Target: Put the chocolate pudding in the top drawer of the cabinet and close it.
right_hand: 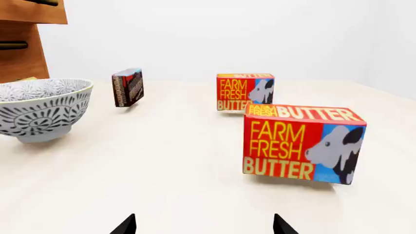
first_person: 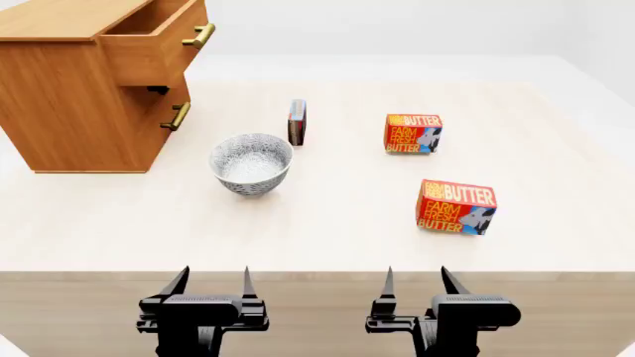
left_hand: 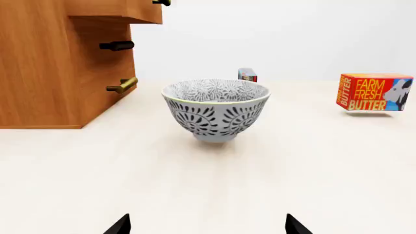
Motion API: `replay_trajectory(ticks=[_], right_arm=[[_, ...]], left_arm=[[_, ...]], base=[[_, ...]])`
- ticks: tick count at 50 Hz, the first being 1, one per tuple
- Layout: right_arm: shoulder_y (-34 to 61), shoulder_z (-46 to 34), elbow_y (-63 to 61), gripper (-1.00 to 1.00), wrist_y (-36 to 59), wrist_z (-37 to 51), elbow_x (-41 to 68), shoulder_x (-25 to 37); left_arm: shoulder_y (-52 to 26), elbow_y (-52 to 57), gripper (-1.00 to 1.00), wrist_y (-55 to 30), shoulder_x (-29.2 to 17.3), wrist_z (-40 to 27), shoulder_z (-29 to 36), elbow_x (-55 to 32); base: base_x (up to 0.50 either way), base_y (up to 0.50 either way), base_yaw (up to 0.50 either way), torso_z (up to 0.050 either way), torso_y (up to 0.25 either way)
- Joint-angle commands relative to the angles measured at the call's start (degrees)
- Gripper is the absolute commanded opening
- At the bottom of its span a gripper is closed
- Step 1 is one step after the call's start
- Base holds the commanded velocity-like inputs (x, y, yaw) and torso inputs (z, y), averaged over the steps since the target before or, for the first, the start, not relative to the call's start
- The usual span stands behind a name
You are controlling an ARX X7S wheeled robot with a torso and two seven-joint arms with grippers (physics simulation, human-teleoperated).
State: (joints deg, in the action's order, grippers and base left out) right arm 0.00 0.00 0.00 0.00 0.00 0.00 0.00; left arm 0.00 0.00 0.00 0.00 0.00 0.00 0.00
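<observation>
The chocolate pudding (first_person: 297, 122) is a thin box standing on edge behind the bowl; it also shows in the right wrist view (right_hand: 127, 87) and partly behind the bowl in the left wrist view (left_hand: 247, 75). The cabinet (first_person: 70, 89) stands at the far left, its top drawer (first_person: 159, 41) pulled open, brass handle forward; it also shows in the left wrist view (left_hand: 58, 63). My left gripper (first_person: 213, 282) and right gripper (first_person: 415, 281) are open and empty at the table's near edge, far from the pudding. The left (left_hand: 208, 225) and right (right_hand: 203, 225) grippers show spread fingertips in their wrist views.
A patterned grey bowl (first_person: 251, 163) sits between the left gripper and the pudding. Two red butter boxes lie to the right, one far (first_person: 413, 133) and one near (first_person: 456, 206). The lower drawer's handle (first_person: 177, 116) sticks out under the open drawer.
</observation>
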Motion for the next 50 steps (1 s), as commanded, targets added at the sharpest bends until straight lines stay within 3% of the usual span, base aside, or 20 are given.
replay_trajectory(ticks=[1,10,35,50], right_arm=[[0.0,-1.0,0.1,1.00,0.0,1.0,1.1,0.9],[0.4,-3.8,0.4,1.00,0.6,2.1,1.3,2.9],[0.2,-5.3,0.3,1.00,0.2,4.5,4.1,4.7],[1.0,-6.3,-0.7,1.00,2.9,6.0,5.0,5.6]], left_arm=[[-0.1,0.1,1.00,-0.6,-0.9,-0.5,1.0,-1.6],[-0.8,-0.4,1.00,-0.5,-2.3,-1.7,2.3,-4.8],[-0.5,-0.3,1.00,1.7,-4.9,-3.3,5.9,-5.8],[-0.7,1.9,1.00,1.0,-6.0,-3.8,7.0,-7.5]], base=[[0.00,0.00,0.00,0.000,0.000],[0.00,0.02,0.00,0.000,0.000],[0.00,0.46,0.00,0.000,0.000],[0.00,0.00,0.00,0.048,0.000]])
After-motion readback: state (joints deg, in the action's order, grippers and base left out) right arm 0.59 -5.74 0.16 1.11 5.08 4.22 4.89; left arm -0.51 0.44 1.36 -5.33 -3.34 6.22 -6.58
